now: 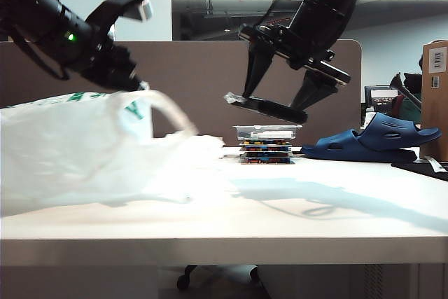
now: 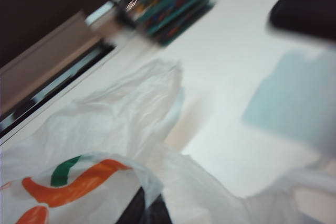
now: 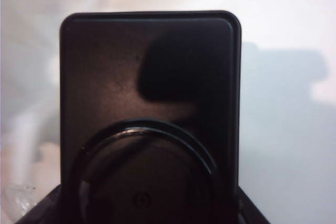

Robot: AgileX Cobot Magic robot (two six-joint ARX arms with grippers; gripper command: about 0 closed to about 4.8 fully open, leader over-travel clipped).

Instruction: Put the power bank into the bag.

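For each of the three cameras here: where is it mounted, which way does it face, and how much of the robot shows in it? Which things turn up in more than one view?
Exterior view: low at the table's front edge, facing the partition; shows both arms, left gripper shut on the bag handle, right gripper holding the power bank aloft.
Left wrist view: looks down over the bag toward the stack of cases; the left gripper's fingertips show at the bottom edge, partly covered by the bag.
Right wrist view: looks down on the power bank; fingers barely show.
Shared: bag, cases, power bank.
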